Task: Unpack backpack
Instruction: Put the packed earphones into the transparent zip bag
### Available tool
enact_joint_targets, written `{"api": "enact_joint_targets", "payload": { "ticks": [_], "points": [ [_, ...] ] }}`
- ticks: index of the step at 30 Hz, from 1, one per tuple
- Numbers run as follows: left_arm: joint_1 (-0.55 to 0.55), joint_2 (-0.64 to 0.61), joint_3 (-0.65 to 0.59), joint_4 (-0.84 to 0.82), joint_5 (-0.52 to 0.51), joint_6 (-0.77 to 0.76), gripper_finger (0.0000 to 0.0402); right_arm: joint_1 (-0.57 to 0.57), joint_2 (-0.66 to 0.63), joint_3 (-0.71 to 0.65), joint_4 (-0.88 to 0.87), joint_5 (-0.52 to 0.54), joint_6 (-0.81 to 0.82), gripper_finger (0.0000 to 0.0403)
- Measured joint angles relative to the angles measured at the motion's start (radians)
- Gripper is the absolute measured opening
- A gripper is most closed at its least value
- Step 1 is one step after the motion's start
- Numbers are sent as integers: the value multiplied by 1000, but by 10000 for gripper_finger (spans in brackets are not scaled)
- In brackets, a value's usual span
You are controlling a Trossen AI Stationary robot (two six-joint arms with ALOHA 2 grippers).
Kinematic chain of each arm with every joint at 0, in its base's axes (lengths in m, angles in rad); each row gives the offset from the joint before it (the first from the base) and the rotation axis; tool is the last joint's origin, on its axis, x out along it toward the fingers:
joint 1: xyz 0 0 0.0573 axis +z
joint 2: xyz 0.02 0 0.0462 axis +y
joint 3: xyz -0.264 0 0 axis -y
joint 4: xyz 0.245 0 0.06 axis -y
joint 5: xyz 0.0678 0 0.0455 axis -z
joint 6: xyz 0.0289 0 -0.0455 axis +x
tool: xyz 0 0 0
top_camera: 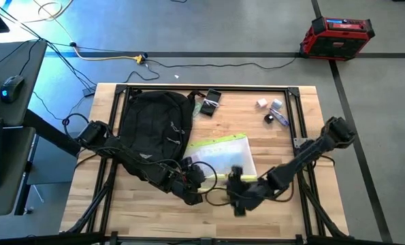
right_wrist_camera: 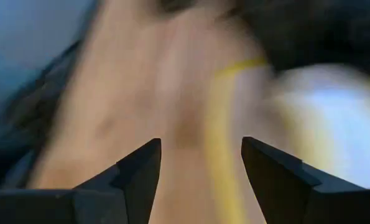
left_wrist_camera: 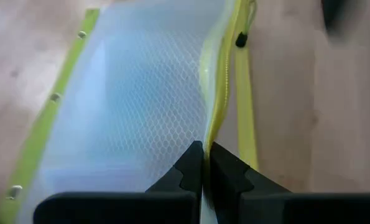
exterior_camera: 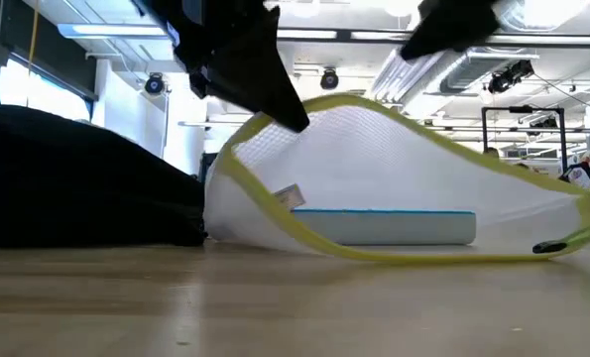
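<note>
The black backpack [top_camera: 154, 126] lies on the table's left half and also shows in the low view [exterior_camera: 76, 178]. To its right lies a white mesh pouch with yellow-green trim [top_camera: 222, 153], with a flat blue-and-white box [exterior_camera: 384, 226] inside it. My left gripper [left_wrist_camera: 203, 168] is shut on the pouch's near edge, just right of the backpack's near end [top_camera: 199, 177]. My right gripper [right_wrist_camera: 200, 168] is open and empty, blurred, over the table by the pouch's near right corner [top_camera: 237, 182]. My left gripper pinches the pouch's yellow zipper edge [left_wrist_camera: 211, 127] between its two fingers. That edge is raised off the table [exterior_camera: 265, 114], and the mesh arches down from it. The pouch's lower edge [exterior_camera: 374, 253] and far end rest on the tabletop.
Small items lie at the table's far side: a black-and-white object [top_camera: 210, 102] beside the backpack and a few small pieces [top_camera: 273, 112] at the far right. A red tool case [top_camera: 336, 37] stands on the floor beyond the table. Bare wood [top_camera: 148, 211] shows along the near edge.
</note>
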Motion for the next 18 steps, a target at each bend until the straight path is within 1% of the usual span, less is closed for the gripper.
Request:
{"api": "enact_joint_targets", "payload": {
  "ticks": [1, 2, 3, 4, 5, 7, 10, 13, 16, 18],
  "points": [
    [2, 0, -15, 27, 19, 0, 0, -6, -10, 0, -13, 95, 21, 211],
    [3, 0, -26, 37, 35, 2, 0, -19, -19, 0, -29, 158, 36, 211],
    [3, 0, -35, 47, 45, 9, 0, -42, -28, -1, -43, 188, 46, 211],
    [4, 0, -38, 47, 50, 17, 0, -71, -38, -1, -55, 192, 47, 211],
    [3, 0, -42, 46, 51, 25, 0, -105, -47, -1, -63, 176, 45, 211],
    [-4, 0, -51, 36, 59, 37, 0, -198, -51, -1, -65, 106, 11, 211],
    [-23, 0, -54, -35, 59, 26, 0, -353, -37, -2, -45, 1, -68, 211],
    [-45, 0, -54, -85, 6, 19, 0, -506, -4, -2, 36, -106, -152, 211],
    [-56, 0, -54, -86, -39, 20, 0, -640, 53, -2, 159, -174, -212, 211],
    [-57, 0, -54, -82, -57, 21, 0, -718, 97, -2, 260, -237, -239, 211]
  ]
}}
